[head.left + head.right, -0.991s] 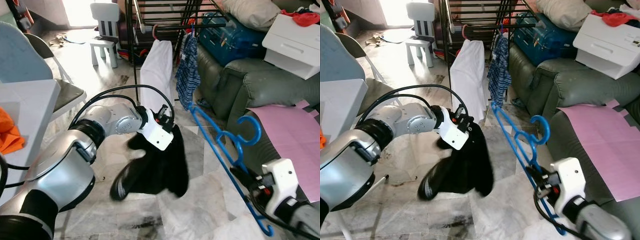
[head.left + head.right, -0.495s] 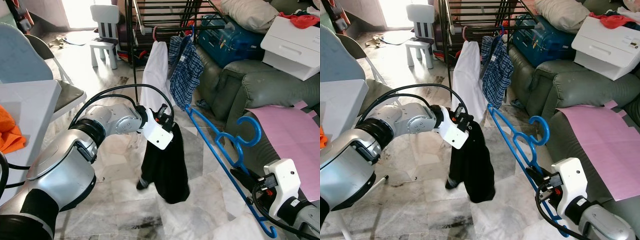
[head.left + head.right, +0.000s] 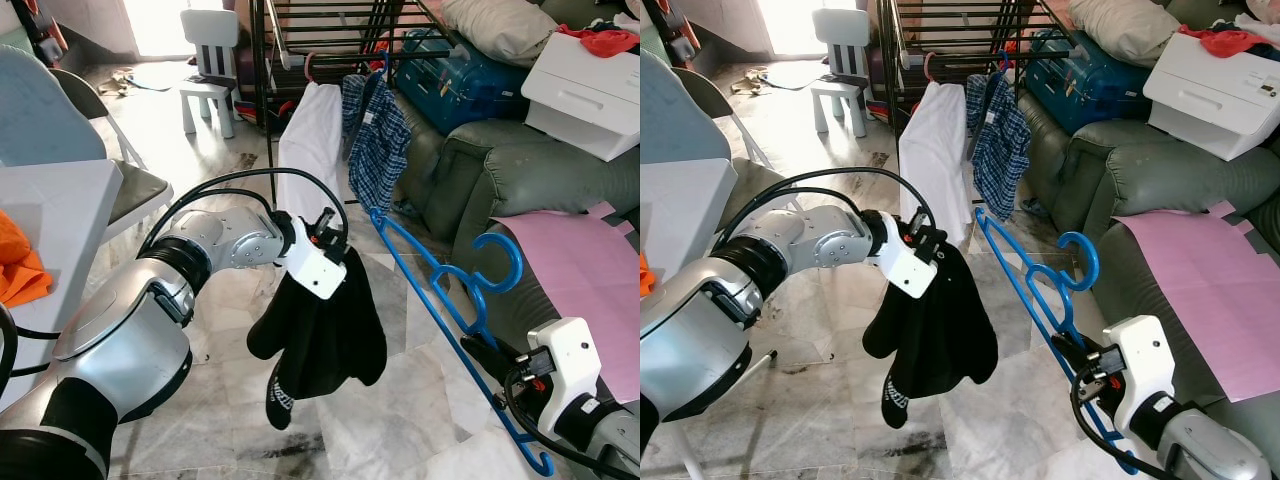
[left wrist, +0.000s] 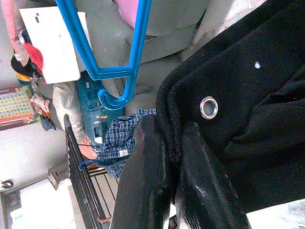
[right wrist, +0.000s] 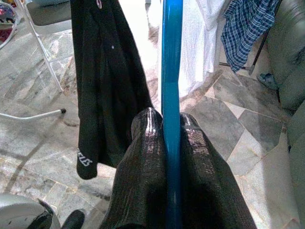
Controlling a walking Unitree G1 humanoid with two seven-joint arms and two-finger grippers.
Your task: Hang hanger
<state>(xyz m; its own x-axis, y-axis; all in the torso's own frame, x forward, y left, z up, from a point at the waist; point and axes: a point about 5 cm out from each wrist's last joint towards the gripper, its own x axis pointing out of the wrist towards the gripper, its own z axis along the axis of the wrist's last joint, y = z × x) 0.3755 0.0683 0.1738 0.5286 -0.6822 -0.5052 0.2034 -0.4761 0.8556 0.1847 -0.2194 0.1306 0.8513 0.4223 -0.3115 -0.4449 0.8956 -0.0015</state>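
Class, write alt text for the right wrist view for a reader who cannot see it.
Two black fingers of the right gripper clamp a blue hanger. Beyond hang a black garment, a white cloth and a plaid shirt.

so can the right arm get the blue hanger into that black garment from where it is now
Probably yes. The right pincer is shut on the blue hanger, and open floor lies between it and the black garment hanging from the left pincer. The garment hangs bunched, though, so finding its opening looks tricky.

Lived-in home, green sofa (image 3: 500, 170), clothes rack (image 3: 320, 30), child's chair (image 3: 210, 60), marble floor (image 3: 230, 400)
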